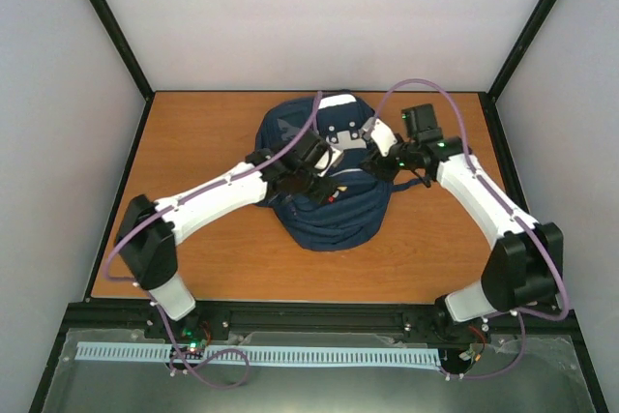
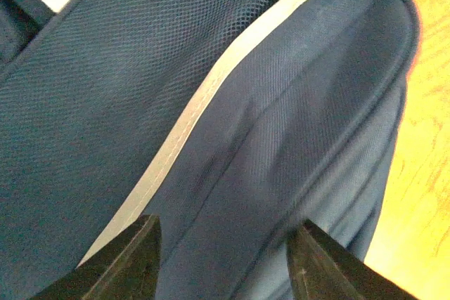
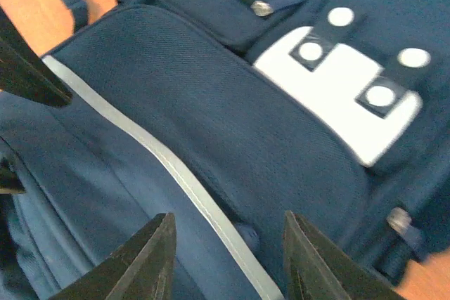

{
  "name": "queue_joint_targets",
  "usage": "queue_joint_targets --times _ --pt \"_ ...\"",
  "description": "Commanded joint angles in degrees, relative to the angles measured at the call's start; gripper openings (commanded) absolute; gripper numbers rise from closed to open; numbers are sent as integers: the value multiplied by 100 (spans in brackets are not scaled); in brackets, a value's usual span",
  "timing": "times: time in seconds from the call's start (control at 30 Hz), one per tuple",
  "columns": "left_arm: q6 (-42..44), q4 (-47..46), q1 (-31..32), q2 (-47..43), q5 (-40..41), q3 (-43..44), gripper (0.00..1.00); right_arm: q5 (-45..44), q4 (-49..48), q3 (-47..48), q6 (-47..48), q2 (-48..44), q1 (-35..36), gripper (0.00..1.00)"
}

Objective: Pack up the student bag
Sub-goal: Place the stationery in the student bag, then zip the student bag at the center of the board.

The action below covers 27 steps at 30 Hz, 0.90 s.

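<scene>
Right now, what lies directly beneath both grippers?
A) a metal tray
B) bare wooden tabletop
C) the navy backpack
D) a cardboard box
C: in both wrist views the student bag, navy fabric with a pale stripe, fills the space beyond the left gripper and the right gripper.

Wooden table (image 1: 193, 268), plain white walls (image 1: 319, 16)

Student bag (image 1: 329, 224) blocks centre; passage along table (image 1: 193, 132) edges.
</scene>
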<state>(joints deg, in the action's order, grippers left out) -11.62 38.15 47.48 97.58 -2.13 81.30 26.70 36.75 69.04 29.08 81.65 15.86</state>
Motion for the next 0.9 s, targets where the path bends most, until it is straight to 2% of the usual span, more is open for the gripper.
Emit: queue_joint_targets --times 0.0,0.1,0.2,0.37,0.57,0.87 --pt "-126 -162 33 -1093 267 -447 58 309 -111 339 11 389 514 43" --pt "-410 -419 21 -1826 808 -1131 73 382 -170 443 36 764 760 43" --pt "-643 -618 -19 -2388 1222 -1755 78 350 -180 481 34 1127 953 43" --pt "-940 -954 -317 -2708 1240 -2599 75 70 -288 371 -67 1464 1042 42" --pt "-1067 -2213 -548 -3200 908 -3932 75 -341 -337 294 -120 1608 1042 42" --pt "-1048 -2876 -822 -2969 575 -4438 73 -412 -331 258 -83 1757 1042 42"
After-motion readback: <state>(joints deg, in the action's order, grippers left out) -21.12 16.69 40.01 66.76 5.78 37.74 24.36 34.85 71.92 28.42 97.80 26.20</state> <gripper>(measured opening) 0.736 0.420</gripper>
